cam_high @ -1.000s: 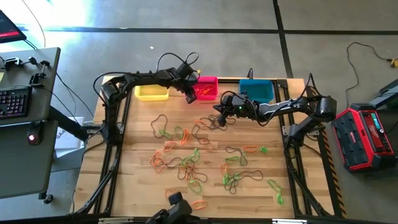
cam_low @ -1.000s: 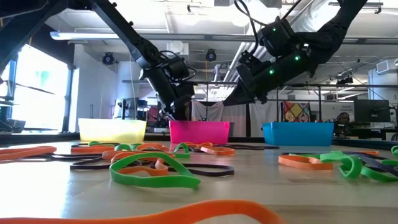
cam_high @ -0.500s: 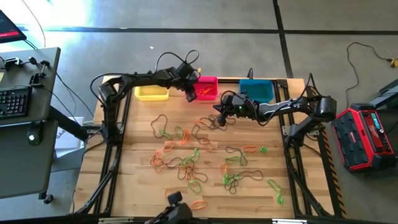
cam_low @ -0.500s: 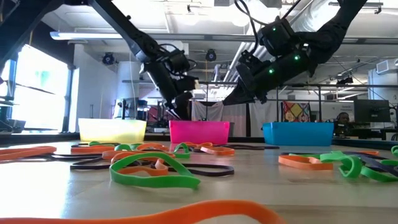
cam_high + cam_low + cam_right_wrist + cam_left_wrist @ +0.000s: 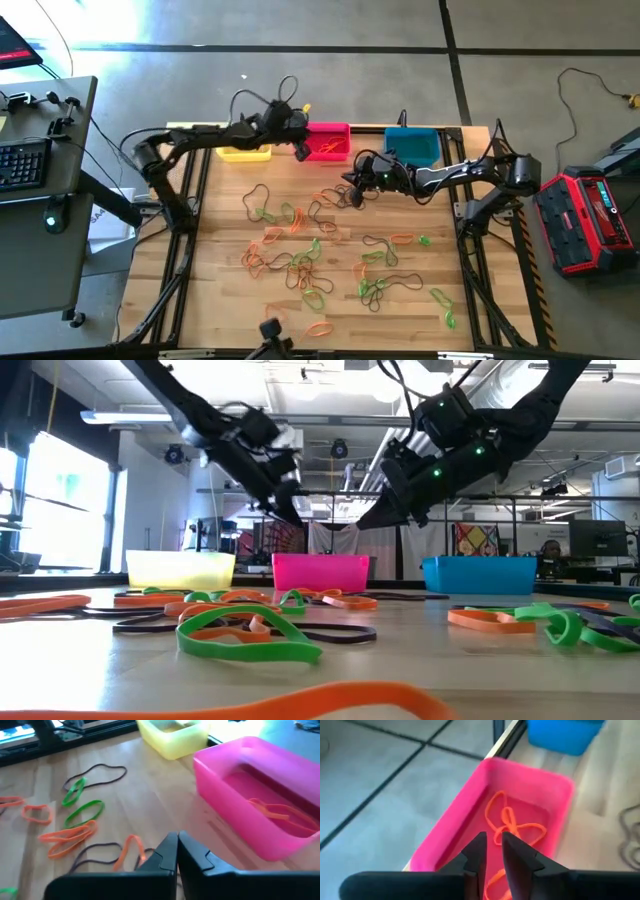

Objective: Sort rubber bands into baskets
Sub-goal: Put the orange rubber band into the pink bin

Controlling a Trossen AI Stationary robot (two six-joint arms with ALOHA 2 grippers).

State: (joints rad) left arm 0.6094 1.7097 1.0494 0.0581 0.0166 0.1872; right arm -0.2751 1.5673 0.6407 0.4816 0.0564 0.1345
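Partly hidden: pink basket (image 5: 333,142) contents.

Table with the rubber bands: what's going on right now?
The left gripper hangs above the pink basket, which holds orange rubber bands; nothing shows between its nearly closed fingers. The right gripper is low over the bands near the table's back edge, fingers together. Many green, orange and dark bands lie unsorted.
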